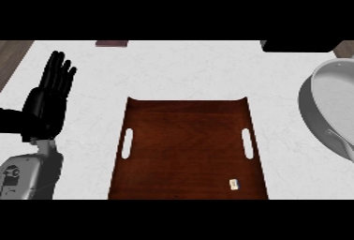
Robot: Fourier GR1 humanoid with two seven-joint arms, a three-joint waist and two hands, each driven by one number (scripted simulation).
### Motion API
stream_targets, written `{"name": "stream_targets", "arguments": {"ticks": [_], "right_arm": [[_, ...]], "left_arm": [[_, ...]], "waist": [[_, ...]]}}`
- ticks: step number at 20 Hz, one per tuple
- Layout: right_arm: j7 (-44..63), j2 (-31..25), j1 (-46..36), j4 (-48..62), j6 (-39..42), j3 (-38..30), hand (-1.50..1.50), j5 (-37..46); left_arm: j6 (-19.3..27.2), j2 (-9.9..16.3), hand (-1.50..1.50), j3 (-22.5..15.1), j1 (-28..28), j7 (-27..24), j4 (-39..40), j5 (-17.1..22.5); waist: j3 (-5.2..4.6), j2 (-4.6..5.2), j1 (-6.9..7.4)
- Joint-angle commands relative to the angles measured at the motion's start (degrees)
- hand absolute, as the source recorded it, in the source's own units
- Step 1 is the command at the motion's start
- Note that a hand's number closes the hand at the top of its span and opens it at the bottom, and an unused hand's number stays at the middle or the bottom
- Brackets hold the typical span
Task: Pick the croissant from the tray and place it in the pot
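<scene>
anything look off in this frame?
Yes: no croissant shows on the wooden tray; only a small pale tag-like bit lies near its lower right corner. The pot sits cut off at the right edge. Left hand rests open; right hand unseen.

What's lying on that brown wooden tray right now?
On the tray only a small pale object shows, near its front right corner; what it is cannot be told. No croissant is visible. The pot at the right is cut off, so part of its inside is unseen.
</scene>
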Motion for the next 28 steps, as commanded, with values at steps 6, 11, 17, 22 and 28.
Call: {"name": "stream_targets", "arguments": {"ticks": [6, 11, 17, 22, 28], "right_arm": [[-6.69, -2.01, -7.45, 21.66, 8.75, -1.81, -1.5, -6.59], [-17.24, -3.46, -11.53, 28.62, 8.76, -1.26, -1.5, -8.07], [-17.93, -1.79, -15.63, 26.68, 10.36, -7.06, -1.5, -16.76], [-16.15, -2.13, -12.57, 26.43, 13.37, -13.56, -1.5, -24.91], [-18.99, -9.43, -13.01, 31.76, 18.42, -20.13, -1.5, -32.43]], "left_arm": [[-1.66, 0.39, 0.0, 1.12, 1.36, -0.83, -0.11, 1.46], [1.2, -1.65, 0.0, -0.73, -2.66, -0.79, 2.83, -1.56], [-0.18, -1.36, 0.0, -0.3, -0.12, -1.71, 1.34, -0.62], [-1.73, 0.51, 0.0, 1.47, 2.39, -0.41, -0.14, 0.88], [0.24, -1.61, 0.0, 0.29, -1.54, -3.8, 4.98, -1.63]], "waist": [[0.05, 0.12, 0.54], [0.04, 0.13, 0.04], [-0.01, -0.1, -0.21], [-0.04, -0.32, -0.78], [0.02, 0.1, -0.85]]}}
